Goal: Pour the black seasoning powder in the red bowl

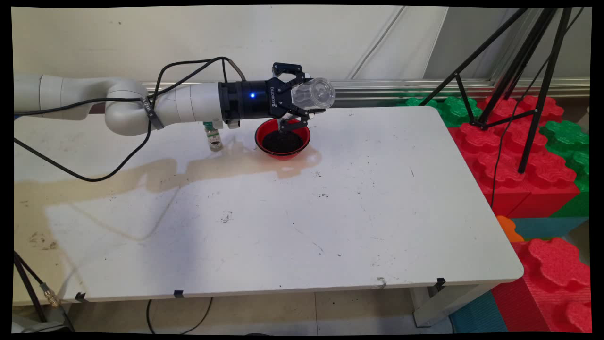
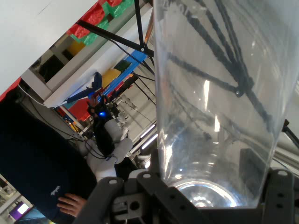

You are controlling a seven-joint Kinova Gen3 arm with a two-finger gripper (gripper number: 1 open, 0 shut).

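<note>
Clear cup (image 1: 313, 94) in ROBOTIQ-lettered gripper (image 1: 302, 97), above red bowl (image 1: 282, 140)

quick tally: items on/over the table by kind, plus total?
Clear plastic cup: 1, tipped on its side in the gripper, above the bowl
Red bowl with dark contents: 1
Small bottle with green cap: 1, left of the bowl
Total: 3
</note>
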